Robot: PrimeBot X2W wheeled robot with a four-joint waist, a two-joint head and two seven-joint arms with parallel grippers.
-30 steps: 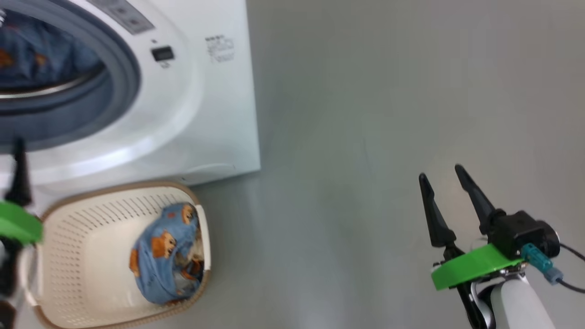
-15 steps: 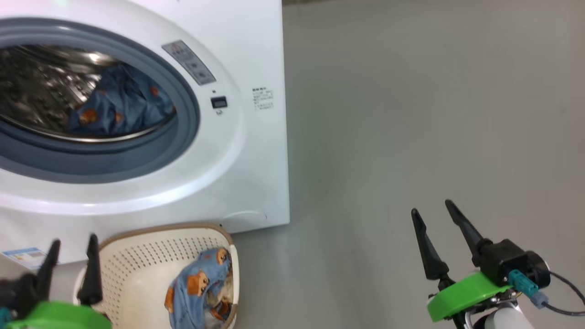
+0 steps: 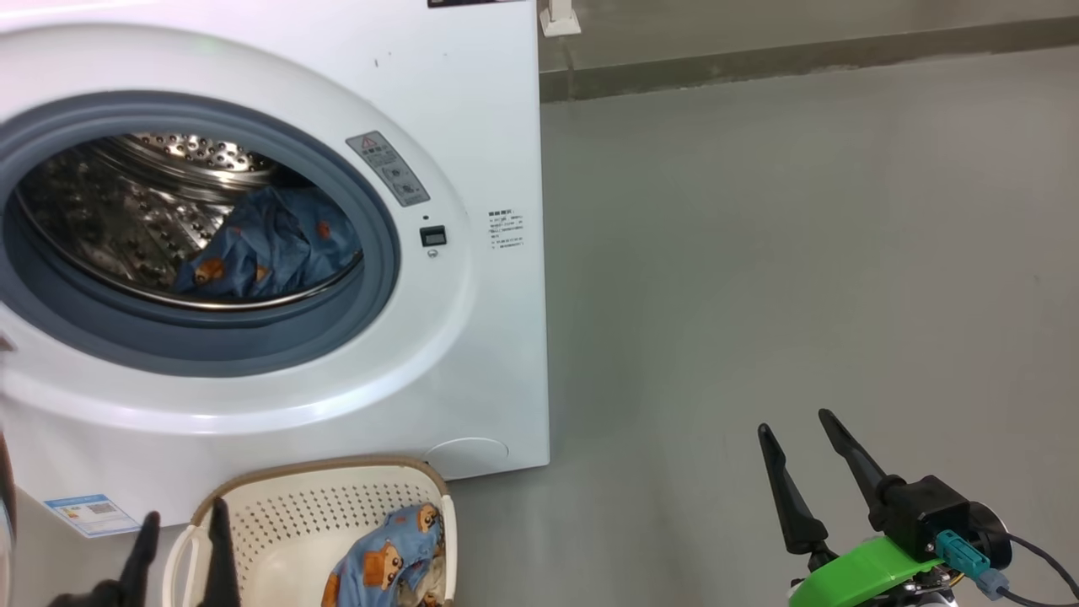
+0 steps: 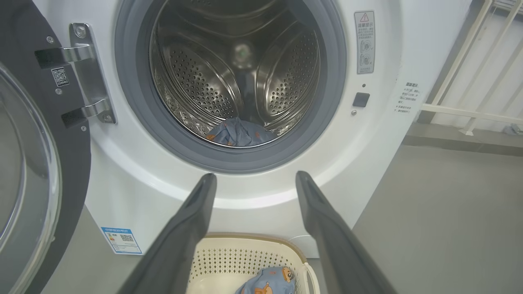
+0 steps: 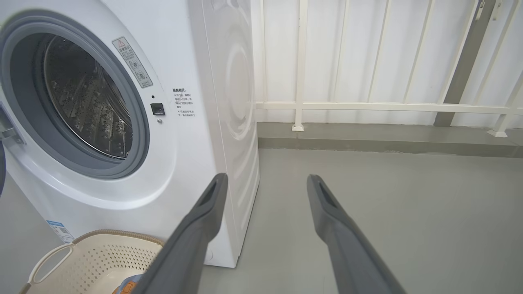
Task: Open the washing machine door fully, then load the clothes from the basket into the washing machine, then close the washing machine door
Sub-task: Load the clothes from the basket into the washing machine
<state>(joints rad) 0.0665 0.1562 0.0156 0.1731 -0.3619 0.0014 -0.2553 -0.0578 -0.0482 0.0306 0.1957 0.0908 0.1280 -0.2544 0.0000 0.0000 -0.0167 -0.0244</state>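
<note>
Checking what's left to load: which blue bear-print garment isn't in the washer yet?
The garment in the cream basket; the other garment lies inside the steel drum.

The washing machine door (image 4: 36, 163) is cut off at the left edge, the basket (image 3: 287, 527) and its clothes (image 3: 383, 569) at the near edge, and the print on the label (image 3: 506, 229) is illegible.

Drum mouth (image 4: 229, 159): open; washing machine door (image 4: 75, 163) swung left.
Inside: clothes (image 3: 270, 244) heaped at the front lip.
Below mouth: basket (image 3: 278, 514) close before the washing machine (image 3: 497, 354) foot.
Right side: open floor (image 3: 759, 253) up to railing (image 5: 367, 107).
</note>
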